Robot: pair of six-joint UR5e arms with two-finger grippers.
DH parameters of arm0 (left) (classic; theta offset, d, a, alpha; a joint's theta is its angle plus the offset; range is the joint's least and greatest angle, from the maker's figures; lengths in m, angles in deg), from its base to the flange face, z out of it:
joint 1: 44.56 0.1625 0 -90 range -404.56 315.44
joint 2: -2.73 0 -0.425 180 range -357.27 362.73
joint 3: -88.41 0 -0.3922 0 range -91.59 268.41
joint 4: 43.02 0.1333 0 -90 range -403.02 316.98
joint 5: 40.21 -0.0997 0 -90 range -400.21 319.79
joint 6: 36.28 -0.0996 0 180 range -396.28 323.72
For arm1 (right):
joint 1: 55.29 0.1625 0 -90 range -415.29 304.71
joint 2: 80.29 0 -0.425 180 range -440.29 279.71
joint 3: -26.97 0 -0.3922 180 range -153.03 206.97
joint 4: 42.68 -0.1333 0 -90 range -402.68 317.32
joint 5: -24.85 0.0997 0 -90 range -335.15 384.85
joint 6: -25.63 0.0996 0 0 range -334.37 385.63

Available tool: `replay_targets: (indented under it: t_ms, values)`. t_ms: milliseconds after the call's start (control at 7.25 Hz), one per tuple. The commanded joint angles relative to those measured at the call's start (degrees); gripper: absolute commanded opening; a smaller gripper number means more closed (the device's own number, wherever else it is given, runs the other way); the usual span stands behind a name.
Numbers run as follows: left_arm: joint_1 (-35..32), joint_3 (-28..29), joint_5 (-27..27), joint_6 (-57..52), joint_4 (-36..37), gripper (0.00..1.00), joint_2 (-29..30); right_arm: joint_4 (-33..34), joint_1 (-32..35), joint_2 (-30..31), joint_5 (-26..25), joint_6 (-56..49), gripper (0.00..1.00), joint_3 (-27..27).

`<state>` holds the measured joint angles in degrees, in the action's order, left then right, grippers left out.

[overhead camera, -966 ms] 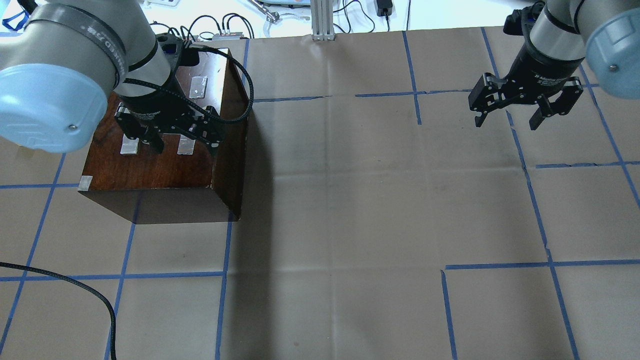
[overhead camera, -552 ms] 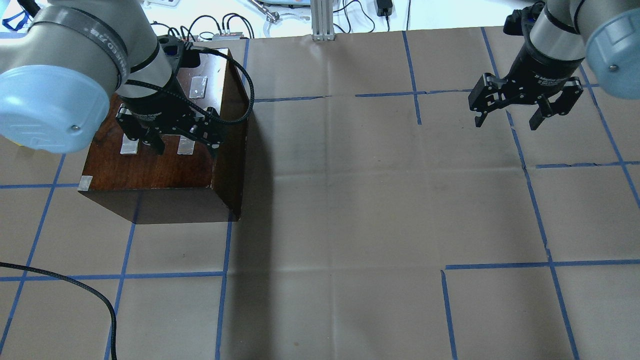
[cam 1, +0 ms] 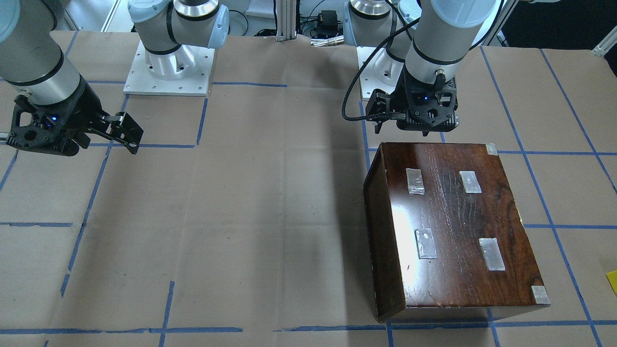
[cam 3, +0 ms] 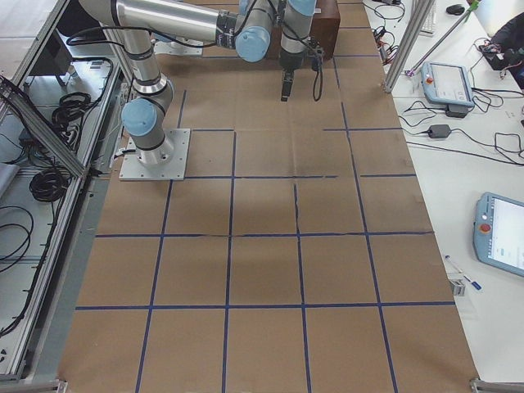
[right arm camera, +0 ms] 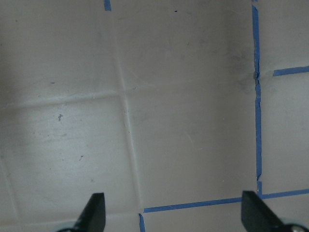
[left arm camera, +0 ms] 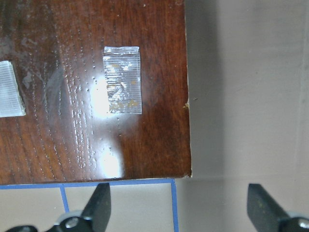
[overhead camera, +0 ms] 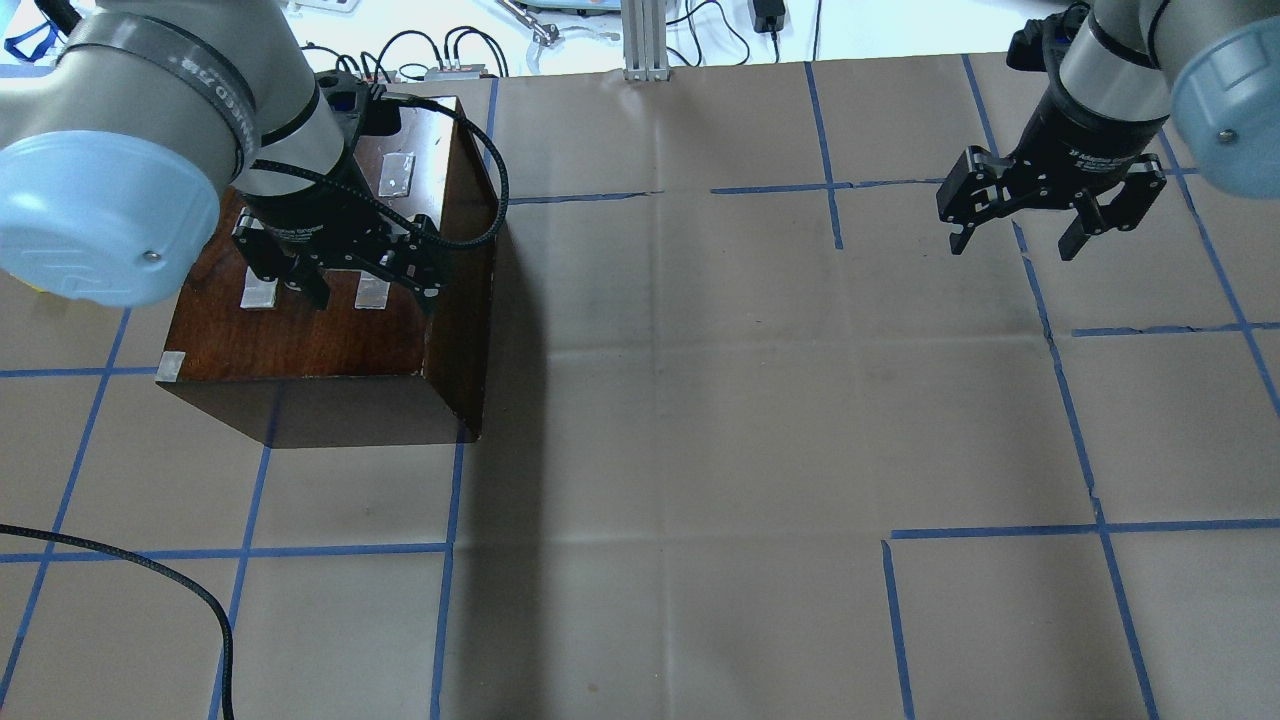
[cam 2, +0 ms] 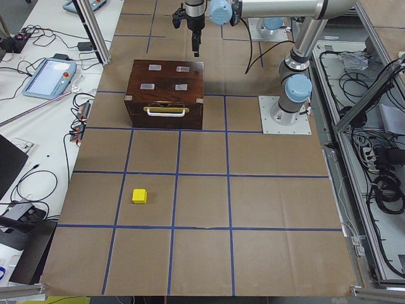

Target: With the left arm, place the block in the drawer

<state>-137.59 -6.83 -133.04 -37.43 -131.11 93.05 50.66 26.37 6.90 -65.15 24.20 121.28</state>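
Hanging wide open and empty, the left gripper (overhead camera: 372,297) is above the robot-side edge of the cabinet (cam 1: 453,231). Its fingers (left arm camera: 99,205) are spread over a corner of the glossy top, near a tape patch (left arm camera: 122,79). The drawer (cam 2: 166,117) is shut, and its handle (cam 2: 166,110) faces the table's left end. The block (cam 2: 139,196) lies on the table (overhead camera: 700,450), well apart from the cabinet and out in front of the drawer. The right gripper (overhead camera: 1013,245), far across the table, is spread open too and holds nothing. Brown paper crossed by blue tape lines (overhead camera: 1075,430) covers the table. Cables and a teach pendant (cam 2: 47,75) lie on the white bench alongside.
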Motion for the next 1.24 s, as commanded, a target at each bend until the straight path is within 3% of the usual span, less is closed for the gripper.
replay_targets:
  t_ms: [0,828,1103]
  values:
    - [0.04,-0.03,-0.07,-0.17,0.29,0.99,0.03,0.00,0.00,0.00,0.00,-0.06,1.00,0.00]
    - [0.65,1.55,-0.15,-1.04,1.69,0.99,0.56,0.00,0.00,0.00,0.00,-0.06,1.00,0.00]
    - [6.59,1.55,-0.42,-4.09,2.93,0.99,0.03,0.00,0.00,0.00,0.00,-0.06,1.00,0.00]
